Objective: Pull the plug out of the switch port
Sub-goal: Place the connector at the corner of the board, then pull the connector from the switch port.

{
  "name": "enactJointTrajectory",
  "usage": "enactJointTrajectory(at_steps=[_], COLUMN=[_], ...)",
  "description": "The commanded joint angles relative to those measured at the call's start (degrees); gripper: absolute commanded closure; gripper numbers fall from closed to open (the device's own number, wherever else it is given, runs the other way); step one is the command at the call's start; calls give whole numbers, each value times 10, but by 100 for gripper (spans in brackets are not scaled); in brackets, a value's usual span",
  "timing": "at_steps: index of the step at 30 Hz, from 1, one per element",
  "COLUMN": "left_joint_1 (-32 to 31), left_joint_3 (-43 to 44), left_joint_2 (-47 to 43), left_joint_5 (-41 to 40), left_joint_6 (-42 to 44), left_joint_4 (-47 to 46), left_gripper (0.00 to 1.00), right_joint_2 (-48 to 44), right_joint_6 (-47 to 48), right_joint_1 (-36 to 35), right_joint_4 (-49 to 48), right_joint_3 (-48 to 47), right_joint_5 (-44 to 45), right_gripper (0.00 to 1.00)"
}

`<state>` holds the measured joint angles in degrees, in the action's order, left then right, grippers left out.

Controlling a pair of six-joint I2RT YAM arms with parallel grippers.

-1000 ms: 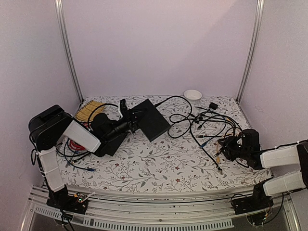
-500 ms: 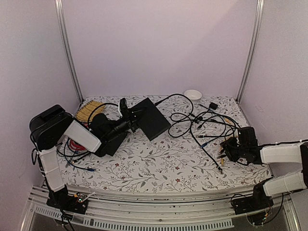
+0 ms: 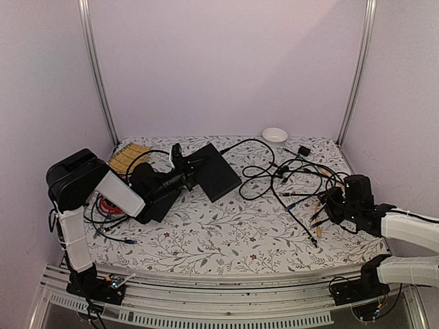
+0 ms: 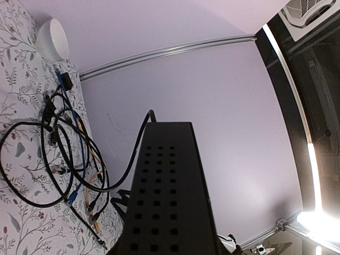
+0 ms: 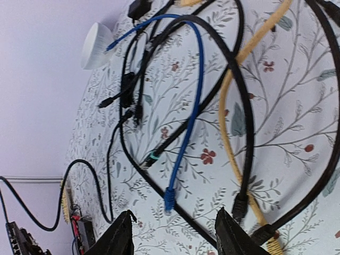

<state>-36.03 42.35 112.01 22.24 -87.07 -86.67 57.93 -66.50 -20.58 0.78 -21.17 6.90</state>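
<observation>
The switch [image 3: 214, 171] is a flat black box, lifted at a tilt off the floral table at the back left, with my left gripper [image 3: 186, 173] shut on its near end. In the left wrist view its vented casing [image 4: 167, 196] fills the lower middle and hides my fingers. A black cable's plug [image 4: 151, 116] sits in the far end of the switch [image 3: 221, 147]. My right gripper [image 3: 330, 205] hovers open over loose cables at the right. Between its fingers [image 5: 120, 237] lies a blue cable's plug [image 5: 169, 200].
A tangle of black, blue and yellow cables [image 3: 302, 181] covers the right half of the table. A white bowl [image 3: 275, 134] stands at the back. A small black adapter [image 3: 304, 149] lies near it. A yellow bundle [image 3: 129, 157] and red and blue wires [image 3: 106, 205] lie at the left.
My right gripper has drifted slightly to the right and toward the back over the cables, rising a little. The left arm and the switch have barely moved.
</observation>
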Motion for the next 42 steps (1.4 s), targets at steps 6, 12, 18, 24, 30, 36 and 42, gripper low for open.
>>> enactJointTrajectory(at_steps=[6, 12, 18, 24, 30, 36, 42], left_joint_1=[7, 5, 3, 2, 1, -1, -3], left_joint_3=[21, 18, 15, 16, 21, 25, 27], left_joint_2=[1, 1, -2, 1, 1, 1, 1], left_joint_5=[14, 11, 8, 6, 7, 8, 6], left_joint_6=[-14, -11, -11, -27, -28, -28, -27], left_joint_4=[-114, -102, -93, -102, -95, -89, -82], left_gripper=[100, 100, 100, 100, 100, 100, 100], right_joint_2=[69, 183, 285, 356, 401, 429, 445], right_joint_6=[95, 121, 141, 152, 147, 146, 146], right_joint_1=[-52, -112, -159, -175, -181, -189, -195], right_joint_4=[-174, -249, -278, -298, -315, -326, -334], right_joint_3=[-102, -187, -293, -356, -389, -415, -432], right_joint_5=[-92, -127, -165, -198, -243, -276, -296], right_gripper=[50, 50, 51, 51, 52, 53, 53])
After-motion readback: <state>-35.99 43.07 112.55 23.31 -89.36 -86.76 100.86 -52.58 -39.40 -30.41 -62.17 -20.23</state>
